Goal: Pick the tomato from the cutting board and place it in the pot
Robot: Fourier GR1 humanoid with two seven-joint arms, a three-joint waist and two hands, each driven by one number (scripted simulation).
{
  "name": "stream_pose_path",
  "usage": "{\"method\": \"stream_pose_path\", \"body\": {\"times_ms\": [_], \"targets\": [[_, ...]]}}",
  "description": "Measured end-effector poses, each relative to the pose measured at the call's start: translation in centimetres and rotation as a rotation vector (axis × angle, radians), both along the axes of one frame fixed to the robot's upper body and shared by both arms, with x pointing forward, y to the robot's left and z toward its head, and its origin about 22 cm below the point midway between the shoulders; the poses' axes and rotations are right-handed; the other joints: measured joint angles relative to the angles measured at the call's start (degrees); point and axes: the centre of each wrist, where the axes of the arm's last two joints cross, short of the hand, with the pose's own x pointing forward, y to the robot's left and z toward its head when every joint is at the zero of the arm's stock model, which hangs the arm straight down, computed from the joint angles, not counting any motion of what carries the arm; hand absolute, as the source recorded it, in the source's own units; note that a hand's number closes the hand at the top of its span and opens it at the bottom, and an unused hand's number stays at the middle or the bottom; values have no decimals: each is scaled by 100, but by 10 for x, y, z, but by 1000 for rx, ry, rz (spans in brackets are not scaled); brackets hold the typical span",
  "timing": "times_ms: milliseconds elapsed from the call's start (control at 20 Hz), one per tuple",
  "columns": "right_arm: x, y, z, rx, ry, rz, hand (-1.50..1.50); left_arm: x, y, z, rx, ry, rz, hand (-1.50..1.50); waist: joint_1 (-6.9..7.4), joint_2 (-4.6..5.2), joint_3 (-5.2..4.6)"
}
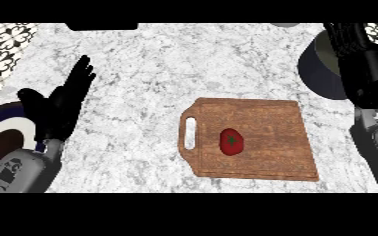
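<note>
Looking down in the head view, the small red tomato with a green stem (232, 141) lies near the middle of the brown wooden cutting board (273, 115) on the grey-white marbled table (162, 65), untouched. The dark round metal pot (319, 70) stands at the right edge, beyond the board, partly hidden by the right hand (353, 45); whether that hand's fingers are released or clenched, I cannot tell. The left hand (63, 102) rests at the left, fingers straight, holding nothing. By my judgement nothing is done: grasping, carrying and placing all remain.
</note>
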Motion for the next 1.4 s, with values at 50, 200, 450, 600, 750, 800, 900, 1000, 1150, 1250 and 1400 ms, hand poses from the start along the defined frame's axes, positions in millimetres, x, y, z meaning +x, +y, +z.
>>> {"method": "stream_pose_path", "body": {"times_ms": [50,200,450,600,750,800,900,1000,1150,1250,1400], "targets": [[-3,-1,-5,6,18,-25,150,0,4,1,9,2,3,0,28,14,7],[-19,-10,-39,36,183,-148,150,-6,21,-9,78,16,62,0,19,28,17],[-57,-51,-97,-222,353,-440,-150,-23,54,-25,178,79,151,0,-34,34,-23],[-86,-41,-121,-352,283,-543,-150,-35,62,-36,200,109,173,0,-70,1,-14],[-123,-13,-139,-380,221,-590,-150,-44,70,-40,212,120,186,0,-57,0,1],[-136,-3,-142,-383,210,-597,-150,-47,73,-42,216,121,188,0,-46,5,3],[-157,14,-146,-403,222,-601,-150,-51,73,-39,215,118,177,0,16,21,7],[-170,21,-137,-435,256,-586,-150,-51,72,-37,213,114,169,0,50,40,11],[-174,30,-116,-478,321,-553,-150,-55,70,-42,216,110,161,0,113,61,11],[-170,36,-98,-509,371,-524,-150,-56,71,-41,217,107,155,0,156,70,8],[-162,46,-75,-563,459,-472,-150,-53,70,-38,218,99,152,0,213,84,9]]}}
